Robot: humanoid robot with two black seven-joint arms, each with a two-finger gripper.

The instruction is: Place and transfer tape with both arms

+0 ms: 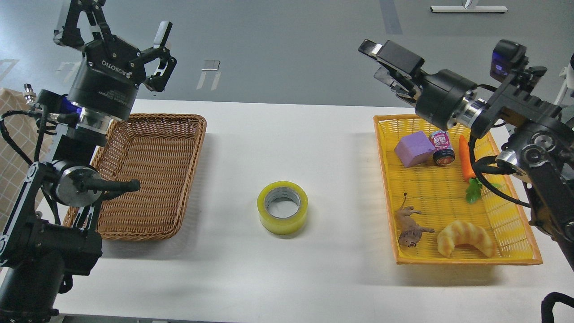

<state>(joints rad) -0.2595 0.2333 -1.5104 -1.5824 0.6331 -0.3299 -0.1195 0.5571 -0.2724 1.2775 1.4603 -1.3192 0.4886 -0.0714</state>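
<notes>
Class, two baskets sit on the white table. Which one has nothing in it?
The brown wicker basket on the left holds nothing; the yellow plastic basket on the right holds toys, including a croissant and a carrot.

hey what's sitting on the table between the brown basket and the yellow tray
Only the tape, lying flat on the white table with its core hole facing up, about midway between the brown basket and the yellow tray. The head view shows this.

The left arm [67, 188] is covering the brown basket's [152, 175] near-left side. The frame's right edge is cutting off the right arm [529, 148].
</notes>
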